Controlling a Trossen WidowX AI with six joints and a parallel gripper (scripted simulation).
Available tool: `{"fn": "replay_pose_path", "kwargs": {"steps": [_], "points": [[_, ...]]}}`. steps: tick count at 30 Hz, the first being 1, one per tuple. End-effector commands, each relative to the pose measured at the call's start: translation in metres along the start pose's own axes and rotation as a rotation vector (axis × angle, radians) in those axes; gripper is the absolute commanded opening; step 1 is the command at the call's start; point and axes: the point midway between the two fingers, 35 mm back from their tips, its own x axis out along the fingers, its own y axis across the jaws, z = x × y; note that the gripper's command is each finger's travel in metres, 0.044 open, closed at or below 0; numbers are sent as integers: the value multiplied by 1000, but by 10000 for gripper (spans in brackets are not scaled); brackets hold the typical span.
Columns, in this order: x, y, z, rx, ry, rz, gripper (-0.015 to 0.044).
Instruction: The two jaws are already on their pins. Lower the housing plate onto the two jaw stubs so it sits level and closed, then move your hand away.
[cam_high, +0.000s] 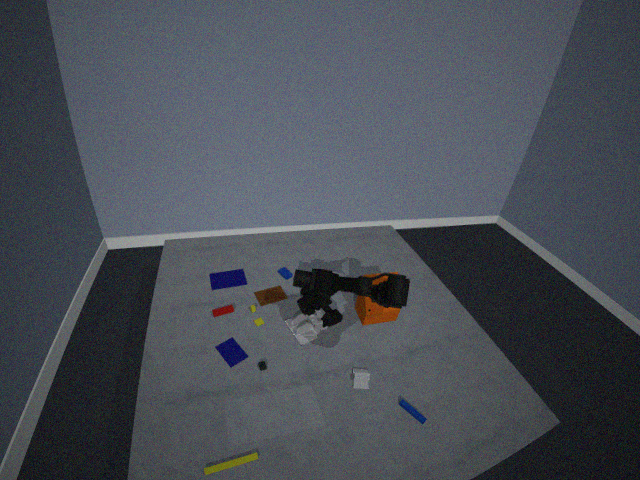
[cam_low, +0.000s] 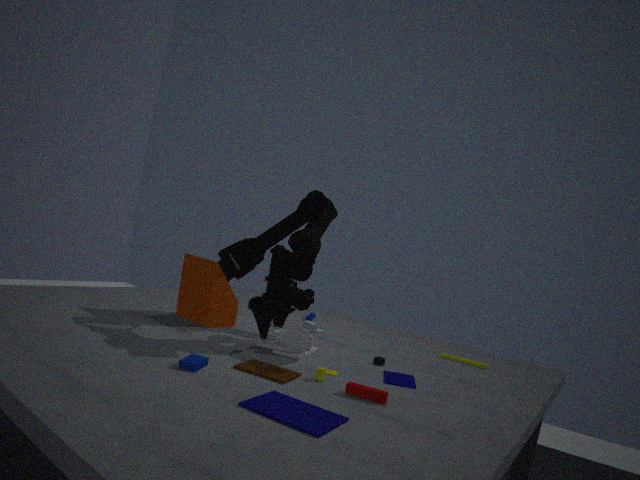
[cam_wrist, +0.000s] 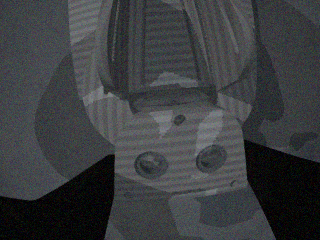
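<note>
Wrist view: end effector (cam_wrist: 178, 155) (cam_low: 272, 330) wide, gripping housing plate (cam_wrist: 180, 142) between its fingers. Jaws (cam_wrist: 167, 45) just ahead of it. Looks like the lowering step; next, align holes over stubs, descend level, release.

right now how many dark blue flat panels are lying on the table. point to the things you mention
2. One (cam_high: 227, 279) (cam_low: 293, 412) lies beyond the red bar (cam_high: 223, 310) (cam_low: 366, 392) in the top view; the other (cam_high: 231, 352) (cam_low: 399, 379) lies near the small black piece (cam_high: 262, 365) (cam_low: 378, 360). The arm could hide more.
</note>
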Motion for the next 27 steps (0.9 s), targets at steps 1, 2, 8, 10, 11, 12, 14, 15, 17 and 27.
{"fn": "replay_pose_path", "kwargs": {"steps": [1,2,8,10,11,12,14,15,17,27], "points": [[1,1,0,9,-3,4,351],[2,1,0,10,-3,4,351],[2,1,0,10,-3,4,351],[2,1,0,10,-3,4,351],[3,1,0,10,-3,4,351],[3,1,0,10,-3,4,351],[4,1,0,10,-3,4,351],[5,1,0,10,-3,4,351],[5,1,0,10,-3,4,351],[7,1,0,10,-3,4,351]]}}
